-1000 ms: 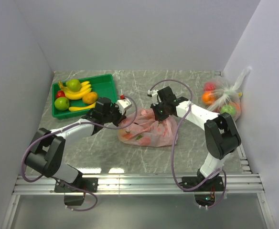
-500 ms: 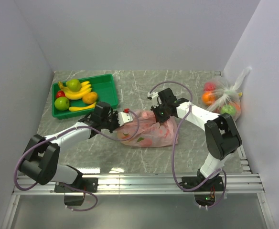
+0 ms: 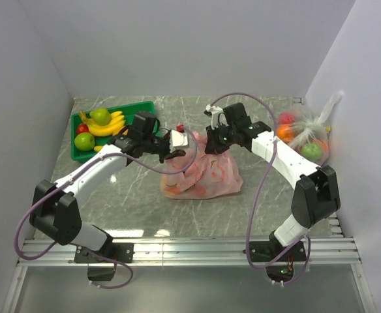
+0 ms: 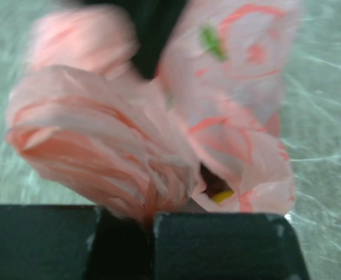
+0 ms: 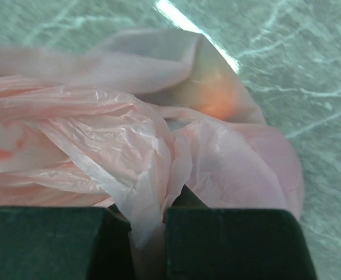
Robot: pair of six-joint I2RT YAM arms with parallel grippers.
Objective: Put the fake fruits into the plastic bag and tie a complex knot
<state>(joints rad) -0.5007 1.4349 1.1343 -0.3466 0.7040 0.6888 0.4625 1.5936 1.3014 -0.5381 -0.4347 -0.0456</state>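
Note:
The pink plastic bag [image 3: 202, 175] lies mid-table, its top lifted between both grippers. My left gripper [image 3: 172, 145] is shut on a bunched pink handle [image 4: 129, 169], which is pinched in my left gripper [image 4: 150, 220]. My right gripper [image 3: 214, 145] is shut on another fold of the bag [image 5: 141, 175], caught in my right gripper [image 5: 148, 224]. Fake fruits sit inside the bag: a yellow one [image 4: 222, 196] shows through an opening and an orange one [image 5: 214, 96] through the film. More fake fruits [image 3: 102, 124] lie in the green tray. No knot shows in any view.
The green tray [image 3: 141, 107] stands at the back left, partly under my left arm. A clear bag of fruit [image 3: 304, 134] leans at the right wall. Walls close in the table on three sides.
Both grippers have risen and moved toward the back, drawing the bag's top upward. The left gripper swung from the bag's left side to above its left top, still holding pink plastic.

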